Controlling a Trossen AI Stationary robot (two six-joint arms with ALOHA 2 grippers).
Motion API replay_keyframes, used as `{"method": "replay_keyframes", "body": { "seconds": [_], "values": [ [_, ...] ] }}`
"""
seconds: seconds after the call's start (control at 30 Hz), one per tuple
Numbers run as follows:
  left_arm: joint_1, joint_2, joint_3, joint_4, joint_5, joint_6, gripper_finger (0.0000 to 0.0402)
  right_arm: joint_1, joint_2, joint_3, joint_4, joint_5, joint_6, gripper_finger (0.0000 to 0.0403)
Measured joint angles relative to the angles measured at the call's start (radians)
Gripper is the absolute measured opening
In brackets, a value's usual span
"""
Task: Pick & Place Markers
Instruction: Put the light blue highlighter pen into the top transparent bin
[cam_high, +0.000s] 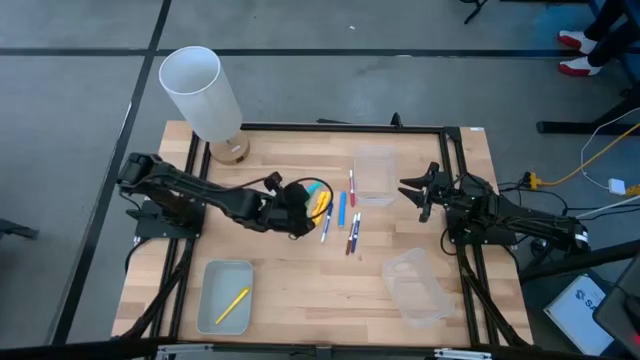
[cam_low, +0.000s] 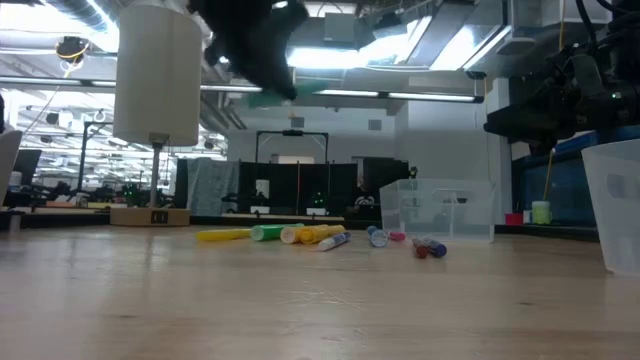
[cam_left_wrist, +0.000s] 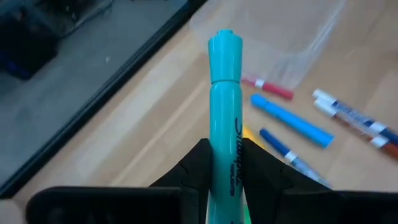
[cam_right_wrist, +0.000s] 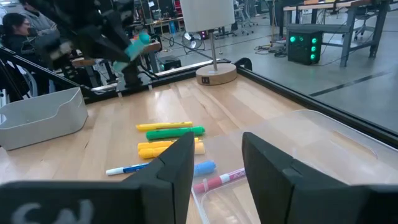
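Observation:
My left gripper (cam_high: 303, 203) hangs over the middle of the table, shut on a teal marker (cam_left_wrist: 224, 106). That marker also shows high up in the low view (cam_low: 272, 96) and in the right wrist view (cam_right_wrist: 138, 45). Under and beside it, loose markers lie flat on the wood: yellow ones (cam_high: 321, 206), a green one (cam_right_wrist: 177, 132), a blue one (cam_high: 341, 208), a red one (cam_high: 352, 186) and several thin ones (cam_high: 352, 234). One yellow marker (cam_high: 233, 304) lies in the near-left tray (cam_high: 209, 280). My right gripper (cam_high: 419, 192) is open, by the far clear tray (cam_high: 375, 172). My left gripper pinches the teal marker's barrel (cam_left_wrist: 224, 163) between its two fingers (cam_left_wrist: 193, 163). The marker lies along the fingers, its capped end (cam_left_wrist: 224, 43) sticking out ahead of them. It is lifted clear of the table and the markers below it.
A white-shaded lamp (cam_high: 200, 88) on a round wooden base (cam_high: 229, 150) stands at the far left corner. A second clear tray (cam_high: 417, 287) sits near right. A black frame (cam_high: 455, 180) runs round the tabletop. A person (cam_right_wrist: 20, 25) sits beyond the table.

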Motion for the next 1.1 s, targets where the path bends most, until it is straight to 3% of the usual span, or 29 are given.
{"method": "replay_keyframes", "body": {
  "seconds": [0.43, 0.67, 0.93, 1.1],
  "values": [
    [-0.011, -0.018, 0.0, 0.335, 0.07, 0.296, 0.0063, 0.0, 0.0, 0.0, 0.0, 0.0, 0.007, 0.0136],
    [0.02, -0.02, -0.041, 0.433, 0.08, 0.312, 0.0063, 0.0, 0.0, 0.0, 0.012, 0.007, 0.289, 0.0136],
    [0.078, -0.094, -0.264, 0.868, 0.355, 0.35, 0.0063, 0.001, 0.0, 0.0, 0.032, 0.008, 0.422, 0.0136],
    [0.101, -0.102, -0.299, 0.951, 0.443, 0.347, 0.0063, 0.022, 0.0, 0.0, 0.142, 0.006, 0.415, 0.0136]
  ]
}}
